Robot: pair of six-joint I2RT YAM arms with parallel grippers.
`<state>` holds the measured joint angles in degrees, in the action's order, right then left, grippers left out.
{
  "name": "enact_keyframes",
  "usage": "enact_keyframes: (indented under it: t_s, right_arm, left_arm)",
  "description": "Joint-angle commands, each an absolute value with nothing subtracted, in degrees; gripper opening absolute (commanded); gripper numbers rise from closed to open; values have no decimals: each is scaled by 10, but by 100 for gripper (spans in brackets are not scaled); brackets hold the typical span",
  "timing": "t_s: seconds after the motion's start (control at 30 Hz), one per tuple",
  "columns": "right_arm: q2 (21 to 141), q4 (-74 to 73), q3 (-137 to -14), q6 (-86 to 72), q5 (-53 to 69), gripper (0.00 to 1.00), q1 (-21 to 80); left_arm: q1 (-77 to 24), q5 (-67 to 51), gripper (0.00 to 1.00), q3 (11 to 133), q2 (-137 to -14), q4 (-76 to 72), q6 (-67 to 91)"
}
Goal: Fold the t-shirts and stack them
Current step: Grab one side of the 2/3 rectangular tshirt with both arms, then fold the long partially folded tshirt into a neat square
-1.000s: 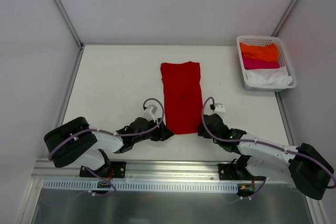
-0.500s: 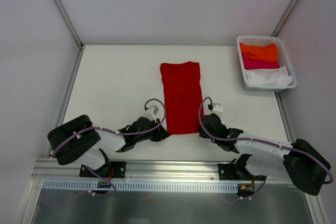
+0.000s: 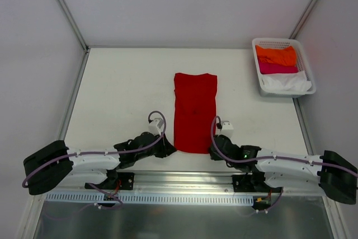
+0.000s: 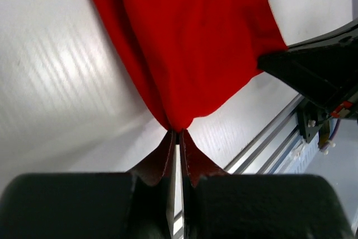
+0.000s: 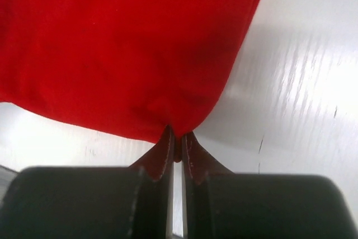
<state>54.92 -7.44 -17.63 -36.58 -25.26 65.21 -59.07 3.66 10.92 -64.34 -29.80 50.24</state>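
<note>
Both near hem corners caught, shirt drawn toward me.

My left gripper [image 4: 178, 134] and right gripper [image 5: 177, 136], open a second ago, now pinch the near corners of the red t-shirt [image 3: 194, 113], which has slid nearer on the table [image 3: 123, 82]. I judge we're ready to fold. The orange shirt [image 3: 275, 55], magenta shirt [image 3: 277, 69] and white shirt [image 3: 286, 84] wait in the basket [image 3: 279, 41].
</note>
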Motion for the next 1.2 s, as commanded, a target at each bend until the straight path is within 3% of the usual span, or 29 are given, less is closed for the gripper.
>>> enact_keyframes:
  t_s: [0.0, 0.23, 0.47, 0.73, 1.17]
  right_arm:
    - [534, -154, -185, -428, -301, 0, 705]
    - [532, -230, -244, -451, -364, 1, 756]
    - [540, -254, -303, -391, -424, 0, 751]
    - [602, -236, -372, -309, -449, 0, 693]
    - [759, -47, -423, -153, -354, 0, 529]
  left_arm:
    - [-615, 88, 0, 88, -597, -224, 532]
    - [-637, 126, 0, 79, -556, -165, 549]
    - [-635, 191, 0, 160, -573, -100, 485]
    - [-602, 231, 0, 293, -680, -92, 405]
    - [-492, 235, 0, 423, -808, -92, 326]
